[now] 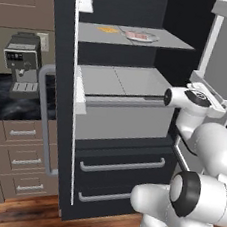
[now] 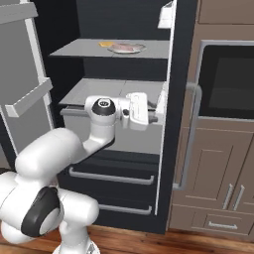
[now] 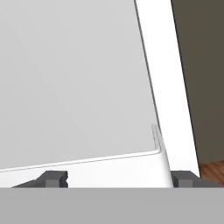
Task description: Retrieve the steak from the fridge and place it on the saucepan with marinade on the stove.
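The steak (image 1: 137, 36) (image 2: 125, 47) lies on a pale round plate (image 1: 151, 38) (image 2: 139, 48) on the upper shelf of the open fridge (image 1: 128, 6) (image 2: 124, 15). My gripper (image 2: 158, 115) (image 3: 119, 179) is well below that shelf, at drawer height, pointing sideways at the inner side of the right fridge door (image 2: 169, 74) (image 3: 166, 65). In the hand view its fingertips (image 3: 53, 178) stand wide apart, open, with the white lip of a door bin (image 3: 87, 168) between them and nothing gripped. The saucepan, marinade and stove are out of view.
A flat orange-yellow item (image 1: 107, 29) (image 2: 105, 43) lies beside the plate. Grey crisper drawers (image 1: 124, 81) (image 2: 114, 89) jut out below the shelf. The left door (image 1: 59, 78) (image 2: 25, 74) stands wide open. A coffee machine (image 1: 22, 61) sits on the counter; a wall oven (image 2: 228, 82) is to the right.
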You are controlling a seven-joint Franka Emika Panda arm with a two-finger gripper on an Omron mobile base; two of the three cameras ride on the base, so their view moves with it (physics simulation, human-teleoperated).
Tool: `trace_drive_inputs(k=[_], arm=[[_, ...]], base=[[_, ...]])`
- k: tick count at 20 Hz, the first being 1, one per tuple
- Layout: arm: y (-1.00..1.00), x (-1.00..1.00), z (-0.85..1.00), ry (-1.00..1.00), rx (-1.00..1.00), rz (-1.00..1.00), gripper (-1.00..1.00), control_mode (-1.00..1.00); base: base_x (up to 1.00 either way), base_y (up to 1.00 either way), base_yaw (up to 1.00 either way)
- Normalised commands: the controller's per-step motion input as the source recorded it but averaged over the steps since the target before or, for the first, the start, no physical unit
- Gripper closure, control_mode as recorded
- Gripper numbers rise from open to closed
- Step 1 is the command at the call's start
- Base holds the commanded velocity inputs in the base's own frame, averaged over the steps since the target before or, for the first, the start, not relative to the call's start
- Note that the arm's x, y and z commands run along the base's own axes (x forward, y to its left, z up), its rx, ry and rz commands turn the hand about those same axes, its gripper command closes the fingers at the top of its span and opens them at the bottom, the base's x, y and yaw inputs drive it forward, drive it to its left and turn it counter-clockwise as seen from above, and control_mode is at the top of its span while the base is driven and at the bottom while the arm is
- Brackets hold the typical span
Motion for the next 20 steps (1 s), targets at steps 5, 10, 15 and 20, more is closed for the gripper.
trace_drive_inputs(k=[5,10,15,20], arm=[[-0.40,0.00,0.00,0.00,0.00,0.00,-1.00,-1.00],[-0.37,0.00,0.00,0.00,0.00,0.00,-1.00,-1.00],[-0.16,-0.01,0.00,0.00,0.00,0.00,-1.00,-1.00],[0.00,-0.30,-0.01,-0.01,0.00,0.00,-1.00,-1.00]], base=[[0.00,0.00,0.00],[0.00,0.00,0.00],[0.00,0.00,0.00],[0.00,0.00,0.00]])
